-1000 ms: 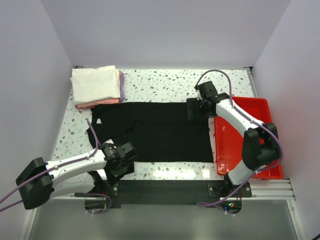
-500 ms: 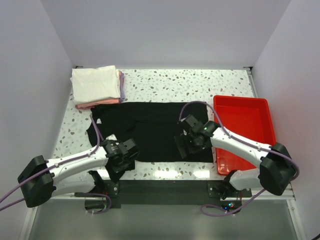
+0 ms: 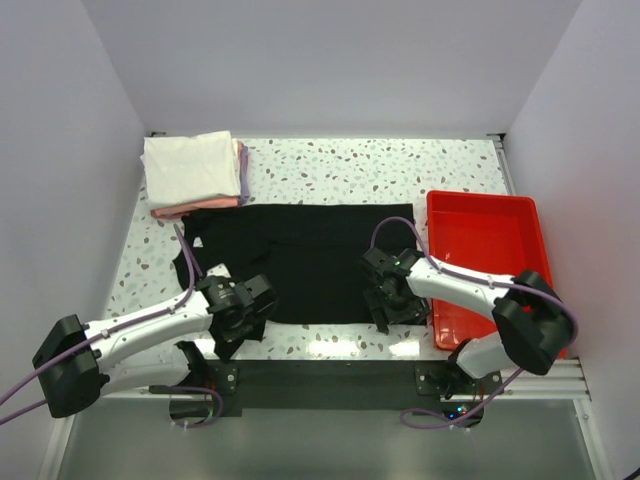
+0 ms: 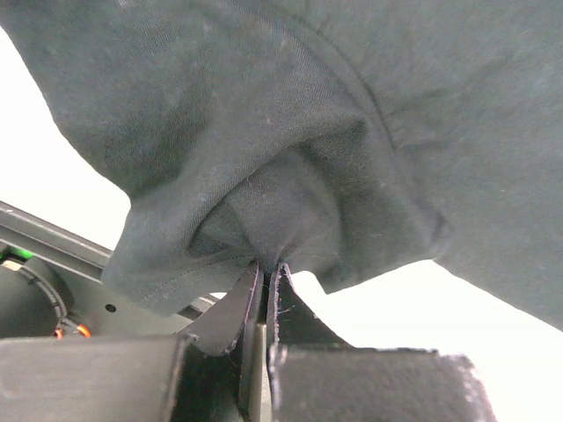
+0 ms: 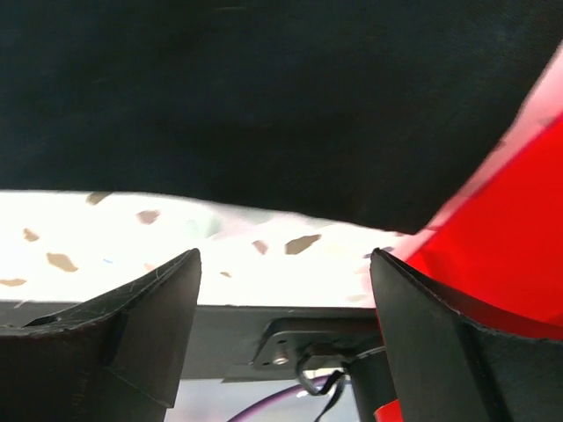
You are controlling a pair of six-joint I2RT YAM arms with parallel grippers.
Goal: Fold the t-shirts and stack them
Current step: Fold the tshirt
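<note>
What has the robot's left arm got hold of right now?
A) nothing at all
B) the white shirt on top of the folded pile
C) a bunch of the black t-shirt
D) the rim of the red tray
C: in the left wrist view the left end effector is shut, with a gathered fold of the black t-shirt caught between its fingers.
</note>
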